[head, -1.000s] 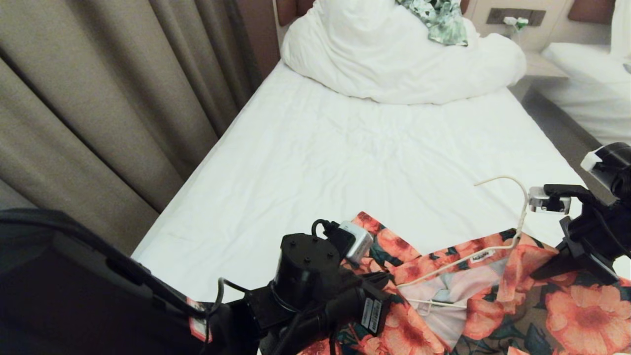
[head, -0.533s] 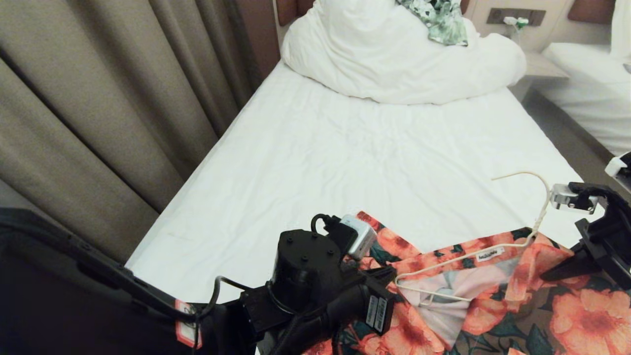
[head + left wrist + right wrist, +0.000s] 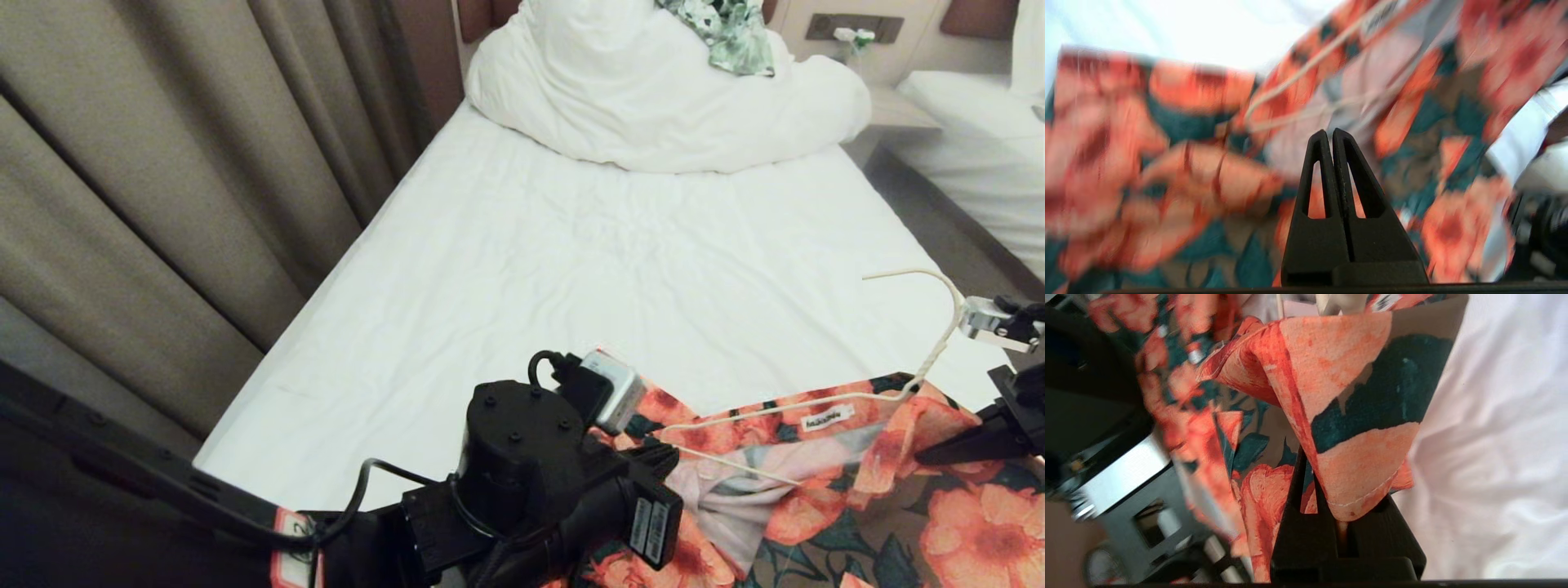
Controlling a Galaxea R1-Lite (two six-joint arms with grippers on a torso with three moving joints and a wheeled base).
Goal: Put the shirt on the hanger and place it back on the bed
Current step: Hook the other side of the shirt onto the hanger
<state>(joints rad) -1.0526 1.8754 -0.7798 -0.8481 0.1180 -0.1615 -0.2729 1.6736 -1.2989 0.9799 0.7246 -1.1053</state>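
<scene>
White bed (image 3: 571, 269) | left gripper (image 3: 1332, 136) closed, empty, over shirt (image 3: 898, 506) | right gripper (image 3: 1306, 465) clamps shirt

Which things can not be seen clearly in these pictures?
- Lower shirt: cut off by the head view's bottom edge.
- Hanger: its right shoulder is covered by cloth.
- Left gripper: hidden behind its own wrist in the head view; the cloth in its wrist view is blurred.
- Right gripper: the fingers are draped by shirt cloth.

Hotel bedroom: 2 beds (image 3: 571, 269), curtains (image 3: 163, 163).
</scene>
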